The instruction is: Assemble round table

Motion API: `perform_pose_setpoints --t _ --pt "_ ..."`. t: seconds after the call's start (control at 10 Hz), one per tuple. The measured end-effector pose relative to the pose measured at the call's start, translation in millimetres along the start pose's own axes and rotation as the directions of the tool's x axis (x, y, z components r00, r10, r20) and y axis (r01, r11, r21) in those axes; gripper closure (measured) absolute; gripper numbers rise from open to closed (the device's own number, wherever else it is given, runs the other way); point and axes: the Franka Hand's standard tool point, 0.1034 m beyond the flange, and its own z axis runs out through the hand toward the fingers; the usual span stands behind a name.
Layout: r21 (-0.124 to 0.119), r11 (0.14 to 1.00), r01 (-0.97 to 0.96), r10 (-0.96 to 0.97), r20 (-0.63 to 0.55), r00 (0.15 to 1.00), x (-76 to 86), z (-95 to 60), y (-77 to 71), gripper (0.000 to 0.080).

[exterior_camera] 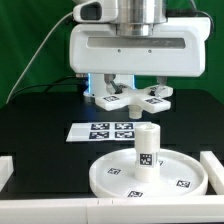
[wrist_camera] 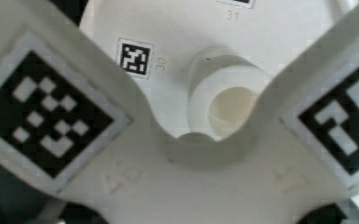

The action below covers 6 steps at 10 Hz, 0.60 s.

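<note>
Short white cylindrical leg point(exterior_camera: 147, 150) stands upright in white rimmed round plastic disc point(exterior_camera: 108, 178); claw point(exterior_camera: 131, 90) pinches white cross-shaped base point(exterior_camera: 118, 100), not yet fitted onto the leg.

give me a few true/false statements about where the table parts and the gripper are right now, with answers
1. The short leg stands upright at the middle of the round disc. True.
2. The cross-shaped base is fitted on top of the leg. False: it is held above the leg, apart from it.
3. The gripper is over the disc. True: it holds the cross-shaped base there.
4. In the exterior view, the marker board lies behind the disc. True.
5. The wrist view shows a round socket in the top of the leg. True.
</note>
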Motion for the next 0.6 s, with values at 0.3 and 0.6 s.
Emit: perform_pose_setpoints --t 0.3,0.6 --pt "0.006 1.0 0.003 -0.003 -0.026 1.0 -11.0 11.3 -19.2 0.0349" --pt "0.002 1.0 0.012 -0.012 -0.026 1.0 -11.3 18.1 -19.7 0.0349"
